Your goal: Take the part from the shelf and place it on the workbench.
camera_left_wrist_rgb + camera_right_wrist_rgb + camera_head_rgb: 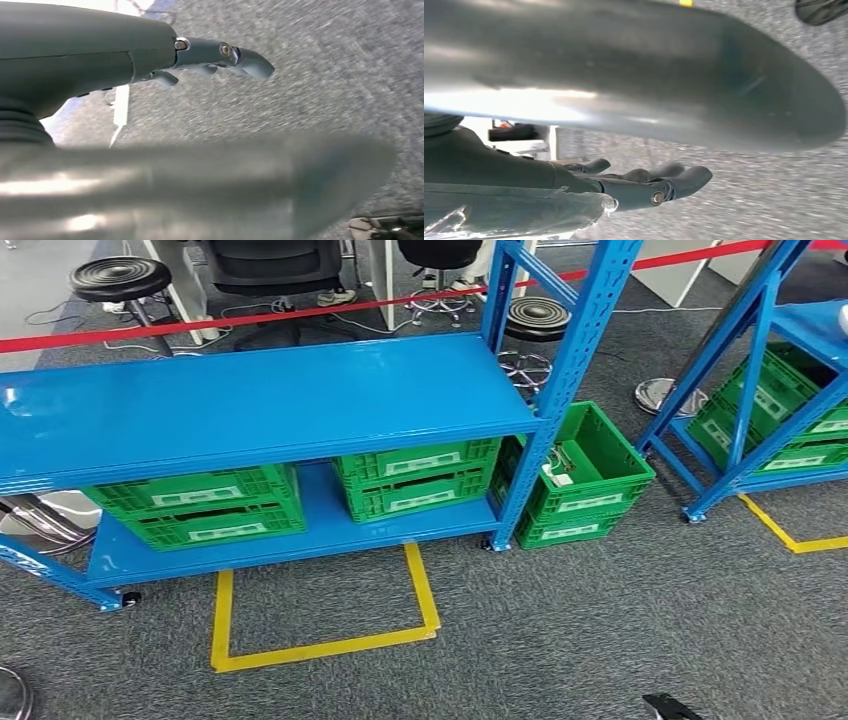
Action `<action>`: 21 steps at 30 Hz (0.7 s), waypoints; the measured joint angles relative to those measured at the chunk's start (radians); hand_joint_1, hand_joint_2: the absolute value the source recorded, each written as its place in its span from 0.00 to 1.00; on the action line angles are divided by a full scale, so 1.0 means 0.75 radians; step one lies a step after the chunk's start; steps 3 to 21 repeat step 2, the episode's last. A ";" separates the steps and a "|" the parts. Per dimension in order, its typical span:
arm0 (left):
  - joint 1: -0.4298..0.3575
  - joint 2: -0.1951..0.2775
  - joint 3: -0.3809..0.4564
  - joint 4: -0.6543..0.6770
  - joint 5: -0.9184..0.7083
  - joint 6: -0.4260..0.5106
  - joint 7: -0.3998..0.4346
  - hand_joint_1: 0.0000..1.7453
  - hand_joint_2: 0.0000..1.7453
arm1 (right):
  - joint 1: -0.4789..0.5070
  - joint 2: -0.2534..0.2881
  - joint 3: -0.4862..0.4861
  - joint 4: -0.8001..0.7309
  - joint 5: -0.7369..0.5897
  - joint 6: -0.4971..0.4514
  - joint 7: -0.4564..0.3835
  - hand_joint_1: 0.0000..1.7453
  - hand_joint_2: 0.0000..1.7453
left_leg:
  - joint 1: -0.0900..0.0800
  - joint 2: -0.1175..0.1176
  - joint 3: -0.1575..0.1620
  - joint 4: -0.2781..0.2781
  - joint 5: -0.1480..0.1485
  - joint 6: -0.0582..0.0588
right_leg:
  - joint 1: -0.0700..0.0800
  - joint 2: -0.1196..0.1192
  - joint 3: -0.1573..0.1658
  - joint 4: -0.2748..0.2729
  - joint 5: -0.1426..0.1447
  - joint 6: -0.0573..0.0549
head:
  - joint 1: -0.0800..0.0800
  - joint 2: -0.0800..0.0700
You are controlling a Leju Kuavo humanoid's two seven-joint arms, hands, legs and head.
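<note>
Looking down from my head camera, I face a blue steel shelf unit (pixel 250 400) standing on grey carpet (pixel 600 640), its upper deck bare. Two stacks of green slatted plastic crates (pixel 205 505) sit side by side on its lower deck. A third stack of green crates (pixel 590 485) stands on the floor just beside the unit's right-hand post, and in the top one lies a small white part with thin wires (pixel 556 472), resting against the crate's near left wall. A yellow tape outline (pixel 320 640) marks the carpet in front of the shelf. A second blue rack (pixel 770 370) to the right carries more green crates. A red barrier tape (pixel 300 312) runs behind the shelf, with black round stools (pixel 120 278) beyond it.

My left hand (pixel 210 57) hangs over the carpet, fingers extended and apart, holding nothing. My right hand (pixel 644 185) likewise hangs over carpet, fingers loosely extended and nothing in its grasp.
</note>
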 joint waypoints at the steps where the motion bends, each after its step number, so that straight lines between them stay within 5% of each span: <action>1: 0.002 0.000 0.001 0.000 0.000 0.001 -0.006 0.00 1.00 | -0.002 0.000 -0.001 -0.001 -0.003 -0.010 0.001 0.00 0.25 | -0.004 0.005 0.001 0.001 -0.002 0.001 | 0.002 -0.025 0.002 0.002 0.005 -0.014 | 0.004 0.000; 2: 0.003 0.001 0.002 0.000 0.000 0.001 -0.010 0.00 1.00 | -0.004 0.000 -0.002 -0.001 -0.004 -0.015 0.003 0.00 0.33 | -0.007 0.005 0.001 0.002 -0.005 -0.001 | 0.004 -0.042 0.003 0.004 0.003 -0.023 | 0.007 0.000; 21: 0.003 0.001 0.002 0.000 0.000 0.001 -0.010 0.00 1.00 | -0.004 0.000 -0.002 -0.001 -0.004 -0.015 0.003 0.00 0.33 | -0.007 0.005 0.001 0.002 -0.005 -0.001 | 0.004 -0.042 0.003 0.004 0.003 -0.023 | 0.007 0.000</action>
